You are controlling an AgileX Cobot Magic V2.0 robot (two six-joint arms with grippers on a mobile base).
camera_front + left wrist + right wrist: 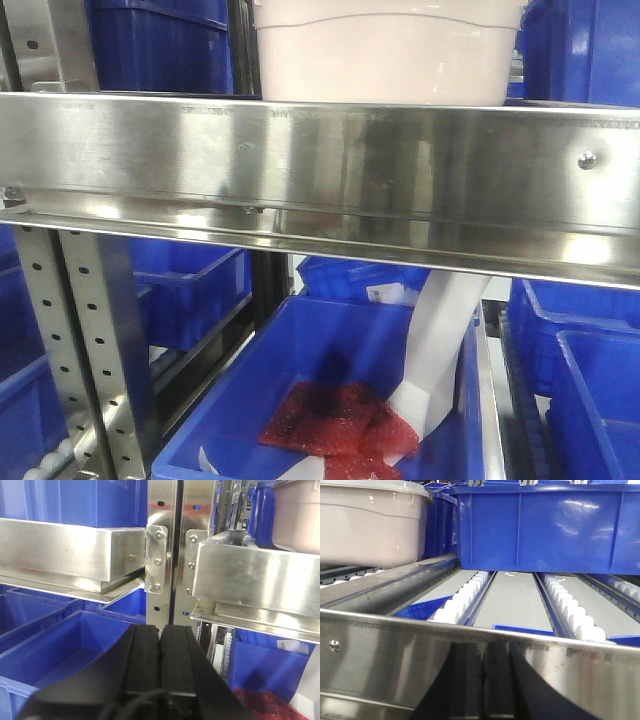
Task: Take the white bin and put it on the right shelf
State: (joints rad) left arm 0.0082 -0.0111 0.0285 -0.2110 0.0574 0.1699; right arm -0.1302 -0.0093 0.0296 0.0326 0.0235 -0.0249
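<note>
A: Where does the white bin (385, 50) sit?

B: On the right shelf (320, 170), on the upper level, right behind the broad steel front rail. In the front view its pinkish translucent wall with the wavy ridge rises just above the rail, roughly at the middle of the shelf's front edge. Dark blue bins (160, 45) stand on either side of it on the same level.

A: Do the wrist views agree?

B: Yes. The right wrist view has it at the far left, lid rim visible, next to a large blue bin (545, 527). In front of that blue bin run lanes of white rollers (462, 597), up to the shelf's front edge. The left wrist view catches only a corner of it at the upper right, above the steel rail.

A: And the claws?

B: The left claw (160, 655) is clenched, its two black fingers (142, 660) pressed together with nothing between them, held in front of the perforated upright (162, 545) and below the rail. The right claw shows as dark fingers close together in front of the polished rail.

A: What lies under the shelf?

B: A blue bin (330, 400) on the lower level holding red mesh bags (340, 425) and a white strip of paper or plastic (440, 350) that leans up towards the rail.
</note>
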